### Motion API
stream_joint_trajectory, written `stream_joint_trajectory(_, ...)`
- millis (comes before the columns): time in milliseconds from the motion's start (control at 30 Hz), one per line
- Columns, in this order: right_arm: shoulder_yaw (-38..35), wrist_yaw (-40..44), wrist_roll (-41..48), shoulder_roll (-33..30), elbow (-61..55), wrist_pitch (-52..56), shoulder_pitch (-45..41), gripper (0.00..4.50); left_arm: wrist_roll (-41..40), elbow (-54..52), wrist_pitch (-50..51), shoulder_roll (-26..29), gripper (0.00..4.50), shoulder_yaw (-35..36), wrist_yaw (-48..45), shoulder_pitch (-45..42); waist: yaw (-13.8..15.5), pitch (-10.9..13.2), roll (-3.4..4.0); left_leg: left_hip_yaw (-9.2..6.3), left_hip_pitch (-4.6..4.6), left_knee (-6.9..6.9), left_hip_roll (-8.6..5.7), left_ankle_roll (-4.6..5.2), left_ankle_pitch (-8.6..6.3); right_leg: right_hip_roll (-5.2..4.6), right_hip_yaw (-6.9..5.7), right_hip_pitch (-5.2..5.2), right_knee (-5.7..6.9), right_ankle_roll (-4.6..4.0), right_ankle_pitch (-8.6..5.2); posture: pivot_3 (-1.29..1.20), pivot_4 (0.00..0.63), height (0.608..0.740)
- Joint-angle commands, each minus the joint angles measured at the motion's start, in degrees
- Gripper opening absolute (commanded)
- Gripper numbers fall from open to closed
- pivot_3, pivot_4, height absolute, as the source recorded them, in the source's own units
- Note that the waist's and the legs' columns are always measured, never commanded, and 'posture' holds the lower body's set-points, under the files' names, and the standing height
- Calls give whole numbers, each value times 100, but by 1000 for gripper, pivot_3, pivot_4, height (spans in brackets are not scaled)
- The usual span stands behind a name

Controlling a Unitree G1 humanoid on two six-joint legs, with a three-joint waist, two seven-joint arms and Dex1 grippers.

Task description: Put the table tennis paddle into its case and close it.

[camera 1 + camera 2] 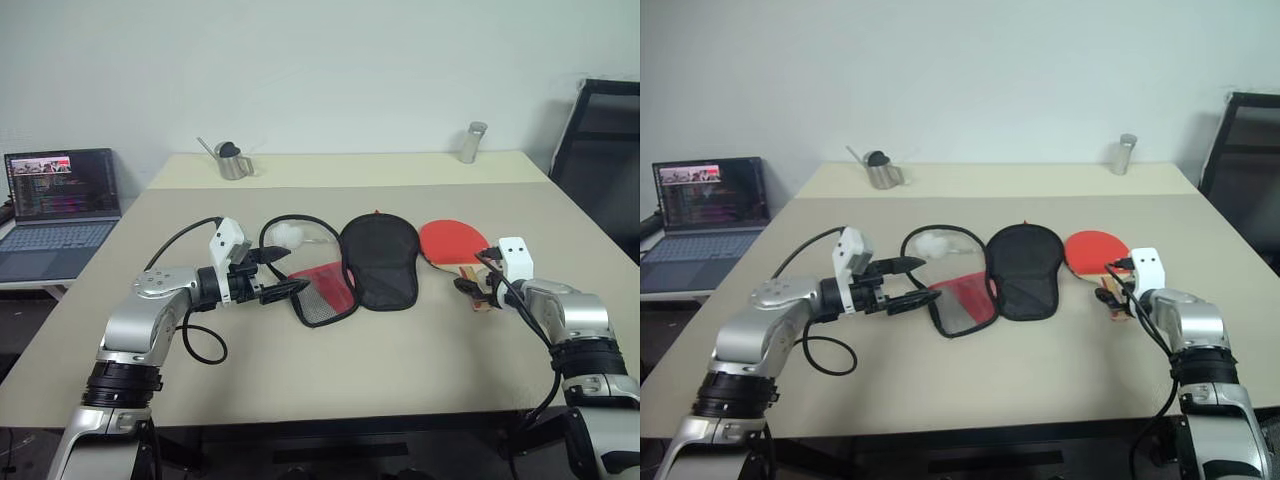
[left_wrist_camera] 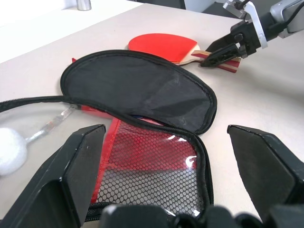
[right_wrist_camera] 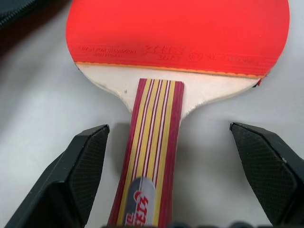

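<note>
Table tennis paddle [image 1: 452, 241]: lay flat, red rubber face up, just right of the case, apart from it; striped wooden handle pointed toward the near table edge. Case [image 1: 378, 262]: lay unzipped and spread open, black flap up, its wide end away from the near edge; red half with black mesh pocket folded out on the side away from the paddle, a clear panel beyond that.

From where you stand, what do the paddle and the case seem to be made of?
The paddle: smooth matte red rubber face with printed marks, on pale wood; its handle looks like glossy striped wood, red and yellow. The case: soft black woven fabric, probably nylon, wrinkled and limp, with a black mesh pocket over red lining and a zip along the edge.
</note>
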Motion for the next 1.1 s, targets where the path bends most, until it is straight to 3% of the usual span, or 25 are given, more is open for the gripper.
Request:
stream_joint_trajectory(33,43,29,-55,68,97,-160,-184,4483,-12,-139,-121,29,4500,88,4,-18,0,0,0,0,0,1,0,0,0,1,0,0,0,0,1,0,150,740)
stream_joint_trajectory(67,53,30,-78,83,172,-194,-216,4483,-11,-149,-125,26,4500,89,11,-3,-1,0,0,0,0,1,1,0,0,1,0,0,0,-1,1,0,150,740)
stream_joint_trajectory(167,93,20,-172,101,383,-267,-274,3910,-5,-170,-138,17,4500,87,30,33,-3,0,0,0,1,2,1,0,0,2,5,0,0,-1,3,0,150,740)
stream_joint_trajectory(367,-124,-396,-284,151,701,-453,-359,1783,-13,-196,-131,27,4500,97,63,64,-3,-3,-5,1,5,2,4,0,0,5,10,1,1,-1,5,0,150,740)
stream_joint_trajectory(433,-225,-569,-300,144,797,-565,-404,1268,-16,-205,-123,33,4500,102,72,73,-2,-10,-16,4,15,5,6,0,0,8,19,10,-1,0,12,0,150,740)
stream_joint_trajectory(700,-448,-823,-201,10,689,-656,-578,1157,-31,-262,-77,96,4500,130,85,79,22,-10,-18,30,35,14,-21,15,9,7,109,29,-19,6,32,0,150,740)
stream_joint_trajectory(867,-645,-889,-98,-198,424,-501,-731,1144,-41,-281,-60,124,4500,147,103,88,15,-7,-15,66,0,-1,-14,18,8,13,135,-29,-12,18,39,0,150,740)
stream_joint_trajectory(1100,-780,-1036,435,176,-1385,766,-816,1144,-57,-295,-42,129,4500,147,131,70,-57,-3,-10,89,-3,-7,6,22,5,30,145,-50,-7,18,40,0,150,740)
